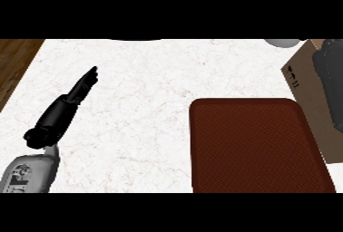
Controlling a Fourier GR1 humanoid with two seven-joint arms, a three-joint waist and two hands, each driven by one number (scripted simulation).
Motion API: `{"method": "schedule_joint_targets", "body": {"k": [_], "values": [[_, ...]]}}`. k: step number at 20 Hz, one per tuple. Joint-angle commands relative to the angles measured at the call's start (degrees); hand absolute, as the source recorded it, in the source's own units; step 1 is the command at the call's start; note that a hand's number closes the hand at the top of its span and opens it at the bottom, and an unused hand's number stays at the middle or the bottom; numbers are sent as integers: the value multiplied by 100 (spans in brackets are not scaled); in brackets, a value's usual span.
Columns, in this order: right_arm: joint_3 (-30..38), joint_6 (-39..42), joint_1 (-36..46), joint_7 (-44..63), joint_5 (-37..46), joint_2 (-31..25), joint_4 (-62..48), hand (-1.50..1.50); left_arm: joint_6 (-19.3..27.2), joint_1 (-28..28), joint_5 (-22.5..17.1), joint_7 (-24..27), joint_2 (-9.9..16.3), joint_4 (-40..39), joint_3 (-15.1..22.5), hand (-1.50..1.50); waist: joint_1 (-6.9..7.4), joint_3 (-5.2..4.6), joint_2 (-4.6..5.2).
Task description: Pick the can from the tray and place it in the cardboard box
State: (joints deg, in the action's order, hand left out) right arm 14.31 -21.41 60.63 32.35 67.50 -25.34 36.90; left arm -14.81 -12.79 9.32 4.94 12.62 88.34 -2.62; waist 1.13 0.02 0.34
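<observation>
The reddish-brown tray (258, 149) lies at the lower right of the white marble counter, and its surface is bare. The cardboard box (305, 86) stands at the right edge, beyond the tray's far right corner. A dark grey shape, my right arm or hand (331, 77), hangs over the box and is cut off by the view's edge. A pale grey rounded thing (285, 42) shows at the top right, just left of the box; I cannot tell whether it is the can. My left hand (81, 86) rests open at the left, fingers straight and pointing away.
Dark wooden floor (13, 63) shows past the counter's left edge. White counter (154, 81) stretches between my left hand and the tray.
</observation>
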Motion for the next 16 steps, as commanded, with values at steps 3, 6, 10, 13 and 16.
{"method": "schedule_joint_targets", "body": {"k": [3, 6, 10, 13, 16], "values": [[445, -378, 120, -126, -145, -643, -726, 150, -3, 10, 77, 13, -12, 69, 36, 0, 22, 2, 13], [360, 166, -227, -359, -88, -1076, -829, 150, -202, -59, -125, 92, 169, -140, -189, 0, -42, 0, -3], [706, 1076, -243, -915, -504, -1675, -1465, 150, -110, -17, -68, 134, 94, -42, -148, 0, -7, 4, 16], [882, 1679, -396, -1096, -745, -1796, -1816, 150, -63, 174, 14, -94, -67, 231, 63, 0, 11, 8, 6], [934, 1932, -423, -1346, -827, -1936, -2055, 150, 15, 242, 27, 63, -210, 106, 95, 0, 27, 6, 23]]}}
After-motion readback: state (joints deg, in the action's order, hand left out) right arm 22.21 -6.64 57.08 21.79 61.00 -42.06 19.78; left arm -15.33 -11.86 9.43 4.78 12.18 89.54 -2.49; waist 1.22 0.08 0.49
